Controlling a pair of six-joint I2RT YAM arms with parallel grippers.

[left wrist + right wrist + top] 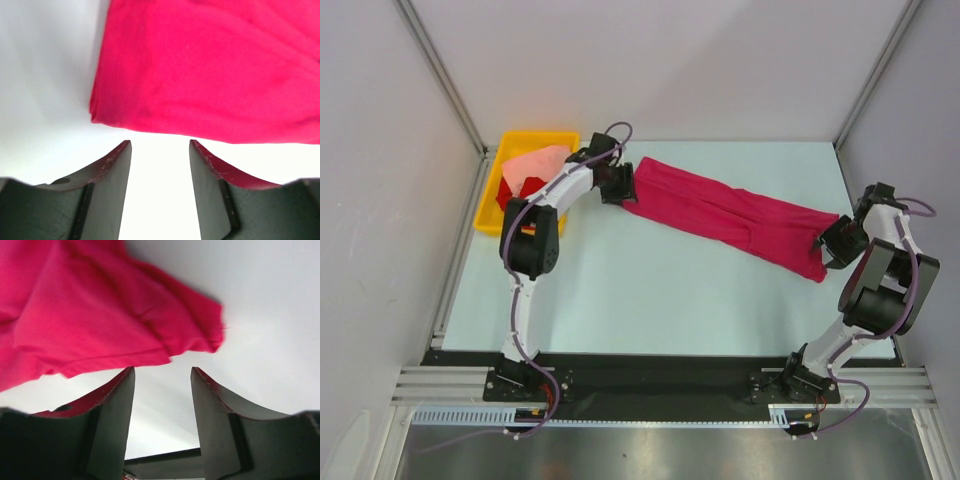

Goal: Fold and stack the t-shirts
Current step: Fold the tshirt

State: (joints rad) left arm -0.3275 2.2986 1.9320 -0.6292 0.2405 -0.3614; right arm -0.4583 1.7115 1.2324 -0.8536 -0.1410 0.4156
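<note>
A magenta-crimson t-shirt [730,212] lies folded into a long band slanting across the table from upper left to lower right. My left gripper [622,186] sits just off its left end, open with nothing between the fingers; the shirt's folded edge [210,75] lies right in front of the tips. My right gripper [828,246] stands open at the shirt's right end, its corner [100,320] just beyond the fingers and not held. A pale salmon-pink t-shirt [538,161] and a bright red t-shirt [520,187] lie in the bin.
A yellow plastic bin [500,165] stands at the table's far left, right beside the left arm. Grey walls close the table on three sides. A black strip and metal rail run along the near edge [660,378].
</note>
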